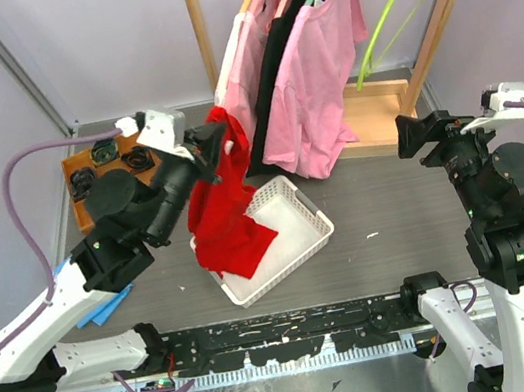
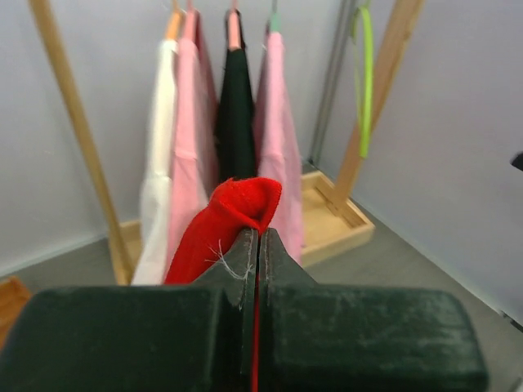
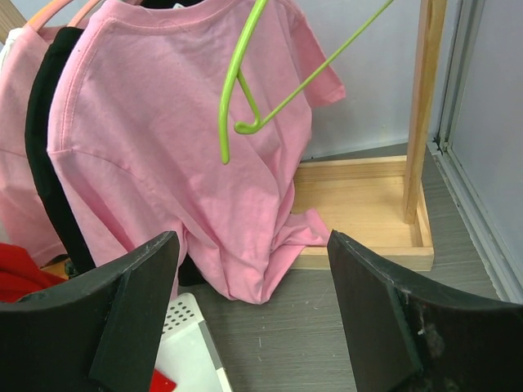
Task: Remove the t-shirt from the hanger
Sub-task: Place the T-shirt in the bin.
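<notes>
One step left, by the look of it: the release. Grips the red t-shirt (image 1: 224, 213) by a fold in the closed left jaws, well clear of the bare green hanger (image 3: 232, 82) on the wooden rack (image 1: 201, 34). Lets the cloth trail down over the white basket (image 1: 296, 246) on the desk (image 1: 401, 232). Shows the right jaws spread wide, holding nothing, facing the pink shirt (image 3: 188, 163). Calls next, probably, for lowering over the basket and parting the left jaws.

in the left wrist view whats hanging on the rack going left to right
white shirt → left pink shirt → black shirt → right pink shirt → green hanger, with nothing on it
</notes>
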